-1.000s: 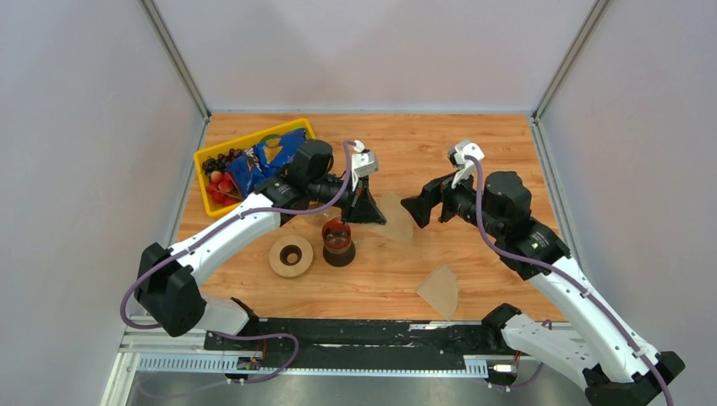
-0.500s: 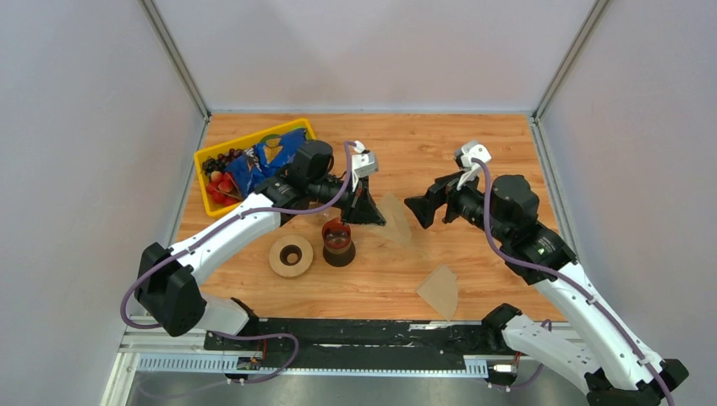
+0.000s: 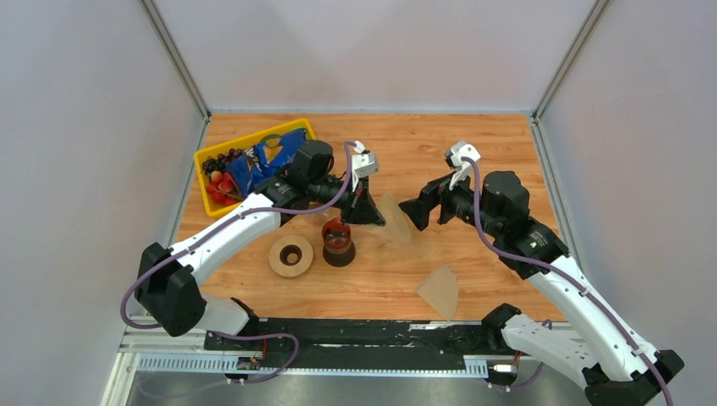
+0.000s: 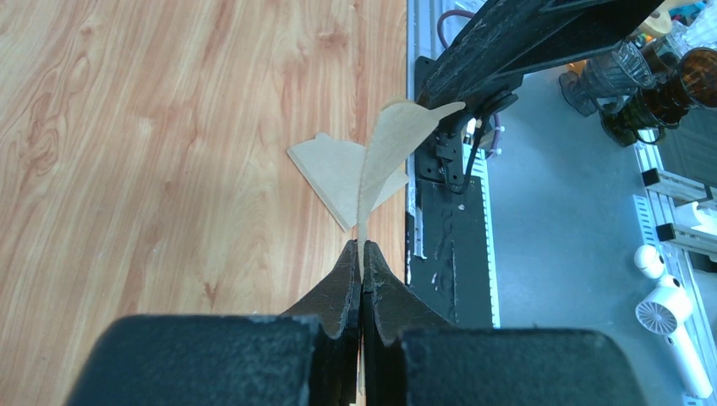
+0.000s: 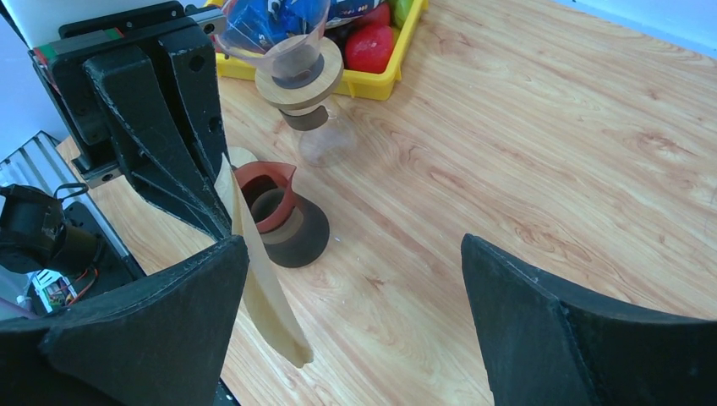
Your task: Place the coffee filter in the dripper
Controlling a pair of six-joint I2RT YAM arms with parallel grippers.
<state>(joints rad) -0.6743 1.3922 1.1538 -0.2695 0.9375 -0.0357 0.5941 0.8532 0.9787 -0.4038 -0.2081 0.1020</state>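
Observation:
My left gripper (image 3: 372,215) is shut on the tip of a light-tan coffee filter (image 3: 396,218) and holds it upright above the table. The wrist view shows the paper standing out from the closed jaws (image 4: 389,152). My right gripper (image 3: 418,211) is open, and the filter's free edge (image 5: 264,292) hangs just inside its left finger (image 5: 152,338). A second filter (image 3: 440,290) lies flat near the front edge and also shows in the left wrist view (image 4: 331,173). The clear dripper with its wooden collar (image 5: 298,68) stands behind the left arm and is mostly hidden in the top view.
A dark red-brown piece on a black base (image 3: 339,243) stands under the left gripper and also shows in the right wrist view (image 5: 283,222). A tan ring disc (image 3: 290,256) lies to its left. A yellow bin (image 3: 203,182) holding fruit and a blue bag sits at the back left.
The right gripper drew back slightly, then came a little left again toward the held filter. The left arm and filter have not moved.

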